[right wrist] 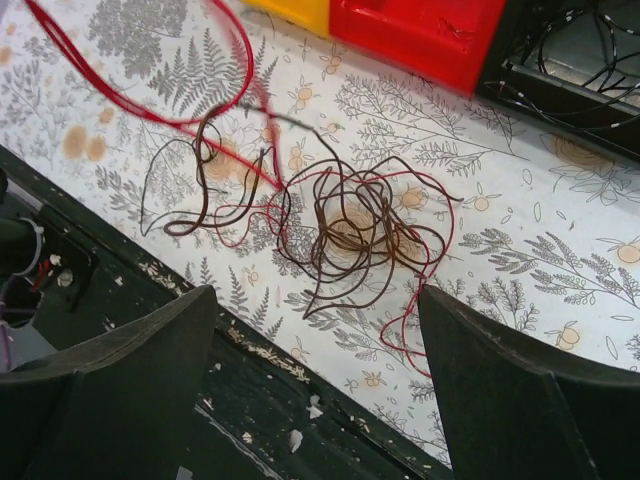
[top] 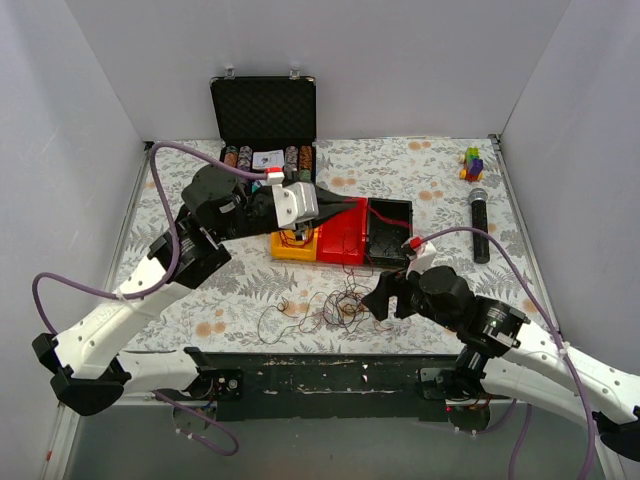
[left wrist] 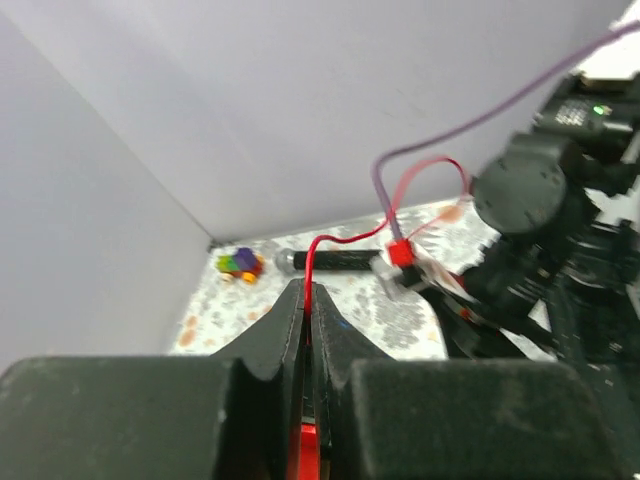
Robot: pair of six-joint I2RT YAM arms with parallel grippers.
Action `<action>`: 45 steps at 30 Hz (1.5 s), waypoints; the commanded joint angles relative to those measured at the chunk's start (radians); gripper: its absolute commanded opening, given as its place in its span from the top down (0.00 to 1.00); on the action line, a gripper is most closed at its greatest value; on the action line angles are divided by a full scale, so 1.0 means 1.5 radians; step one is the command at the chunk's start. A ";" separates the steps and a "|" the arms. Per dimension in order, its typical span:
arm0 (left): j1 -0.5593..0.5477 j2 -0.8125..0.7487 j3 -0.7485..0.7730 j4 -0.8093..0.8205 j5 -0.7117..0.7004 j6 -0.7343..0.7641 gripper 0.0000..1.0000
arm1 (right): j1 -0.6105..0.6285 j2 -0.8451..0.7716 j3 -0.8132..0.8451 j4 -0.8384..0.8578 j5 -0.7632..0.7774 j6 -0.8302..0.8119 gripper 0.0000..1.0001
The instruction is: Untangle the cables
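Plain white walls [top: 400, 60] enclose a fern-print table [top: 430, 170]; a dark scuffed strip [top: 330, 372] runs along the frame's lower edge.

Red-yellow box [top: 343, 238] seen just beneath left claw [top: 358, 204]; black case [top: 263, 105] set behind it; microphone [top: 480, 228], toy blocks [top: 472, 163] placed well right.

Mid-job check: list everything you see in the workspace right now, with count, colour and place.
cables: one tangled nest, red and dark brown, near edge, centre
red wire: one, red, leading out of the left gripper
box: one, yellow, red and black sections, table centre
case: one, black, open, far edge
microphone: one, black, right side
toy blocks: one small stack, multicoloured, far right corner
hoses: two, lilac, one along each arm
left gripper: shut on the red wire, over the box
right gripper: open, above the nest
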 commanded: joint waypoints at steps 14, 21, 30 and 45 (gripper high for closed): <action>0.043 0.049 0.238 0.020 -0.061 -0.004 1.00 | -0.003 0.035 -0.092 0.264 -0.062 -0.060 0.11; 0.043 0.050 0.255 0.017 -0.056 -0.027 1.00 | 0.001 0.162 -0.086 0.395 -0.071 -0.085 0.14; 0.043 0.053 0.298 0.058 -0.102 0.003 1.00 | 0.003 0.256 -0.133 0.440 0.031 -0.062 0.47; 0.044 0.051 0.321 0.235 -0.180 0.120 1.00 | 0.038 0.241 -0.232 0.400 0.041 0.034 0.99</action>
